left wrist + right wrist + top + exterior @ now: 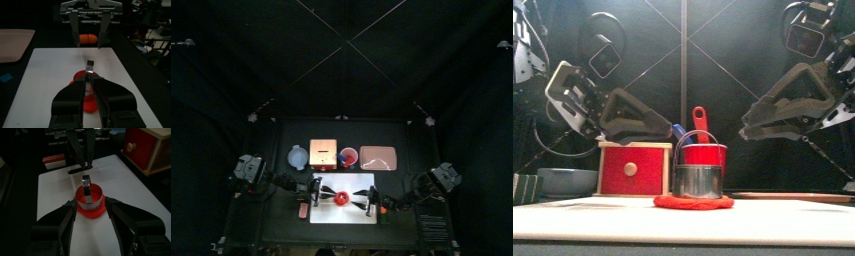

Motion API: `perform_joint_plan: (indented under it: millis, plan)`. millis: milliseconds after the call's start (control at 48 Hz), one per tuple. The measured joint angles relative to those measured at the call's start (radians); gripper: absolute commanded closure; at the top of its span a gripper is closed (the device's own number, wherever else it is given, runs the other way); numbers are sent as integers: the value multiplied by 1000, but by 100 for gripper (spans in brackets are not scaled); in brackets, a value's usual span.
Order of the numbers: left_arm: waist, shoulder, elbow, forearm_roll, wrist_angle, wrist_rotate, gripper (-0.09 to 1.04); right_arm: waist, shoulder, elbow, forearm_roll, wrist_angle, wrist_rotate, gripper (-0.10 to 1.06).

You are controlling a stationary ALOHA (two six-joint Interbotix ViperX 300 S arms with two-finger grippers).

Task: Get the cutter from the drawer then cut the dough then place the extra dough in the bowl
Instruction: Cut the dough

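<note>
Cutter (699,170) is set upright on dough (694,202) on white board (325,212), flanked by right hand (90,202) spread wide and left hand (87,85) part open, empty; extra dough is not yet moved to bowl (567,181)

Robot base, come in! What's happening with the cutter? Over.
Left gripper part open, right gripper open, both hovering by the cutter. Cutter stands on the red dough, on the white cutting board. Nothing in the way.
</note>
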Motion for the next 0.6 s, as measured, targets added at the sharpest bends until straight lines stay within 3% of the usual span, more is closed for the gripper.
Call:
perform_joint_plan:
  millis: [312,604]
  plan:
    - [-23,12,-3,-9,0,2,34,-3,58,-49,2,0,0,13]
    - [-21,12,9,-55,0,2,22,-5,69,-58,2,0,0,13]
